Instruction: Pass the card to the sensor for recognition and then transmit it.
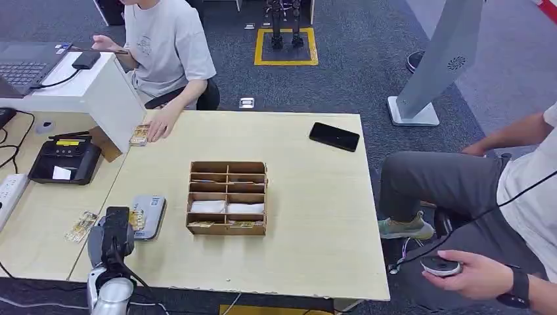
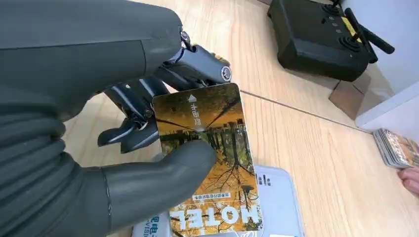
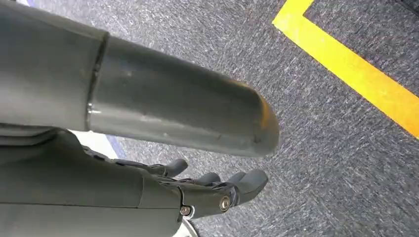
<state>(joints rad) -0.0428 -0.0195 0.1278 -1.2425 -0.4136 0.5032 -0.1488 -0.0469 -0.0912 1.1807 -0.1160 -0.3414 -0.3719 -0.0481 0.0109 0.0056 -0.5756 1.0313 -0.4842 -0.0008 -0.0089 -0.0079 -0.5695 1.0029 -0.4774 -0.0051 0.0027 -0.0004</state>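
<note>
The left hand (image 2: 148, 148) pinches the card (image 2: 207, 158) between thumb and fingers, the thumb pressed on the printed face, which shows an autumn tree picture and the word HOTEL. In the head view the left hand (image 1: 113, 230) sits at the counter's (image 1: 309, 216) front left corner, with the card (image 1: 136, 218) held just above the sensor (image 1: 152, 211), a flat grey pad lying near the left edge. In the left wrist view the sensor (image 2: 276, 197) lies directly under the card's lower end; contact between them cannot be determined.

The right hand (image 3: 217, 190) hangs over grey carpet beside a yellow floor line (image 3: 356, 69), fingers loosely extended and apart, holding nothing.

A wooden organiser (image 1: 227, 197) stands at the counter's centre. A black phone (image 1: 334, 136) lies near the far right corner. A card stack (image 1: 138, 134) sits at the far left corner, under a seated person's hand (image 1: 159, 128). A black terminal (image 1: 64, 161) rests on the adjoining desk to the left, and a loose card (image 1: 81, 226) lies near that desk's front edge
</note>
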